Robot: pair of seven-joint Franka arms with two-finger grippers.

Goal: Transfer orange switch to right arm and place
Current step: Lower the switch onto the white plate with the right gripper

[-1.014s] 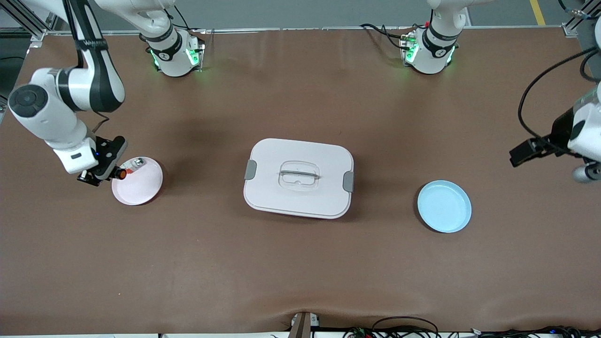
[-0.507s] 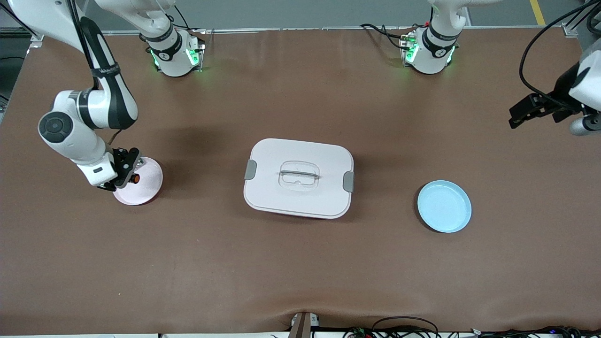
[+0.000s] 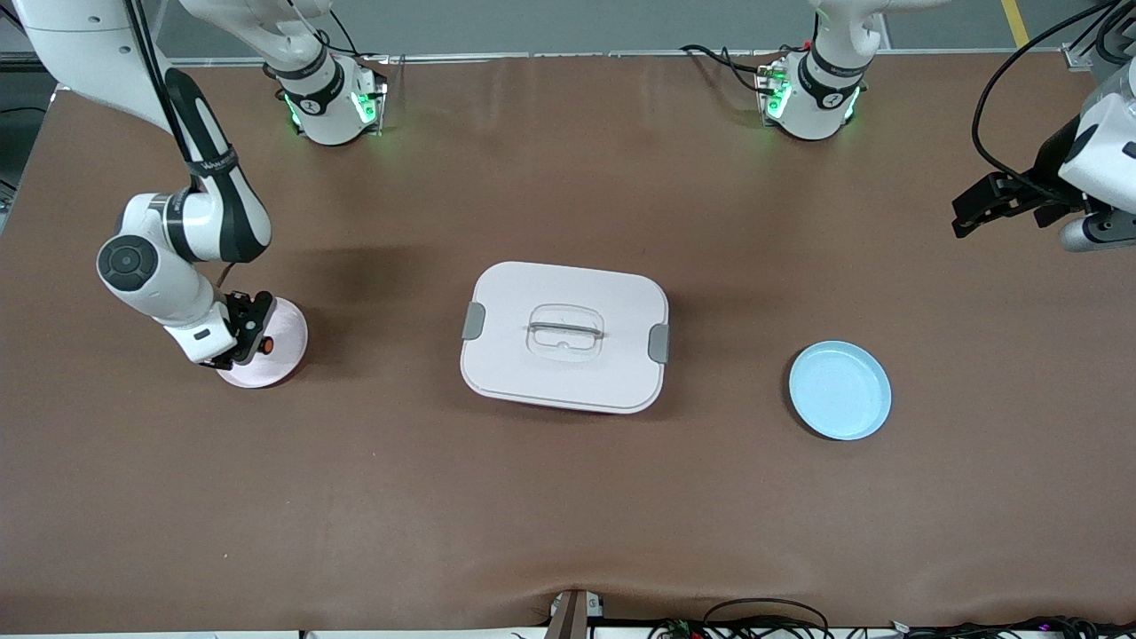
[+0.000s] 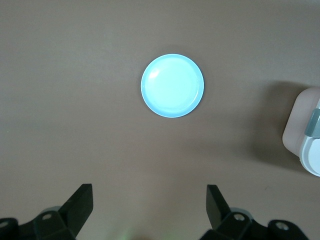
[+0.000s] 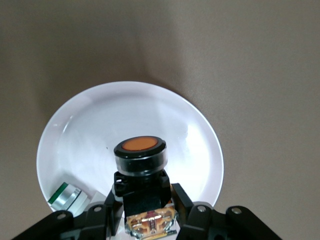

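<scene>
Two plates, one lidded box (image 3: pixel 564 336): orange switch (image 5: pixel 140 161) clamped in right claw (image 5: pixel 145 207) over pink plate (image 5: pixel 95 127); left claw (image 4: pixel 150 202) apart over counter (image 3: pixel 568 497).

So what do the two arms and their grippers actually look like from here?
Both arms are white jointed shells with black joint caps and bands. Each base glows green. The right arm ends in the black two-finger right gripper. The left gripper is black too, with a black cable looping above it.
</scene>
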